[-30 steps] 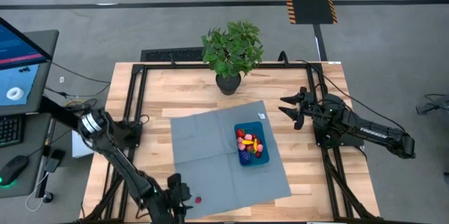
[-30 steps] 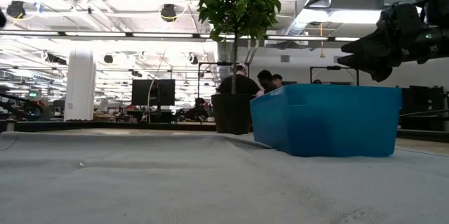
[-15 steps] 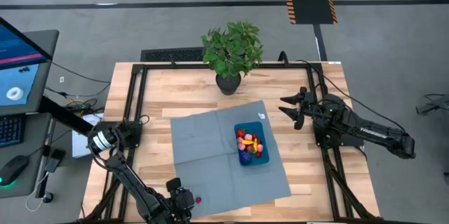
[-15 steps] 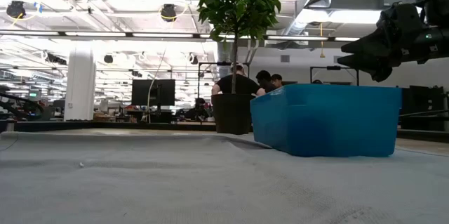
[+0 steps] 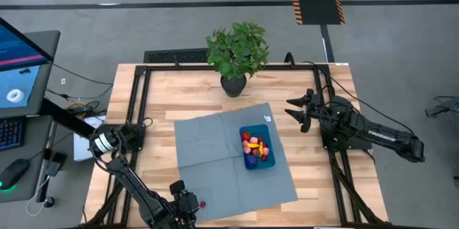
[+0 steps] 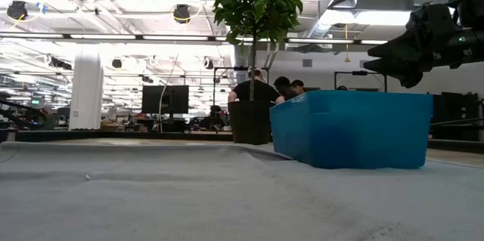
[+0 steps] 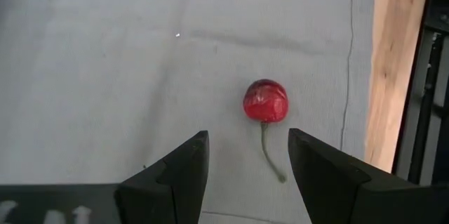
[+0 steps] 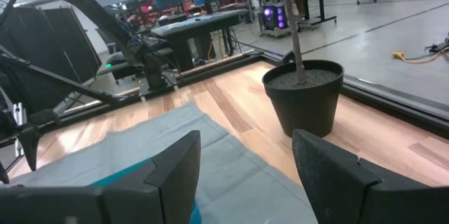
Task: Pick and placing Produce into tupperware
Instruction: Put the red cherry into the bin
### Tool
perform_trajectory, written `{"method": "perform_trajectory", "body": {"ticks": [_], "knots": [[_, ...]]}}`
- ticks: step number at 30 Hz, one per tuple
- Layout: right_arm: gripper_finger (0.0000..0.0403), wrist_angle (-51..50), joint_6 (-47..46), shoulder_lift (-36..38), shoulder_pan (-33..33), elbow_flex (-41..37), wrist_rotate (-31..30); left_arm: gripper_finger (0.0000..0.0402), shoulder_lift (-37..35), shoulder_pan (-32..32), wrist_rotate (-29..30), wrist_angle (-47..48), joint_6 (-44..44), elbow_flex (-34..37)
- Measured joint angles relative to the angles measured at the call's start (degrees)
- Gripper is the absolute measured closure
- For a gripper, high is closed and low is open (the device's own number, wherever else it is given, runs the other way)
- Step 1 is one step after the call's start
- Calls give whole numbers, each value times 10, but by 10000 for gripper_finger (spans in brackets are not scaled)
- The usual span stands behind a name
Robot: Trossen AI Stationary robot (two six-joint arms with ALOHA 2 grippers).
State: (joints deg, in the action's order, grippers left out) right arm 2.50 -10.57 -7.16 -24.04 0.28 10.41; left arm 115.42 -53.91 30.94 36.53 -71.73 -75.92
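Two dark jointed arms, a white band ringing the left arm (image 5: 105, 141).

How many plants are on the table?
1. The potted plant stands on the wood at the table's far edge, beyond the mat. No other plant shows.

The mat (image 5: 229, 157) lies on the tabletop (image 5: 161, 100). The tupperware (image 5: 270, 159) sits on the mat's right half, with produce (image 5: 255, 147) in it. The plant (image 5: 237, 53) stands behind the mat. A cherry (image 7: 265, 101) lies near the mat's front edge.
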Motion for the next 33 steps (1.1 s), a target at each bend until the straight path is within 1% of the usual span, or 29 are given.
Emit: {"method": "perform_trajectory", "body": {"ticks": [14,15,17,20,24,30,33], "knots": [[154,0,0,0,0,0,0,217,2,5,-5,0,6,0],[154,0,0,0,0,0,0,217,7,7,-11,-3,5,0],[154,0,0,0,0,0,0,217,17,9,-41,-10,7,1],[154,0,0,0,0,0,0,217,25,13,-73,-16,37,-11],[154,0,0,1,0,0,0,217,28,13,-45,-6,42,-16],[154,0,0,0,0,0,0,219,28,16,-57,-9,47,-13],[154,0,0,0,0,0,0,241,28,16,-59,-11,51,-12]]}}
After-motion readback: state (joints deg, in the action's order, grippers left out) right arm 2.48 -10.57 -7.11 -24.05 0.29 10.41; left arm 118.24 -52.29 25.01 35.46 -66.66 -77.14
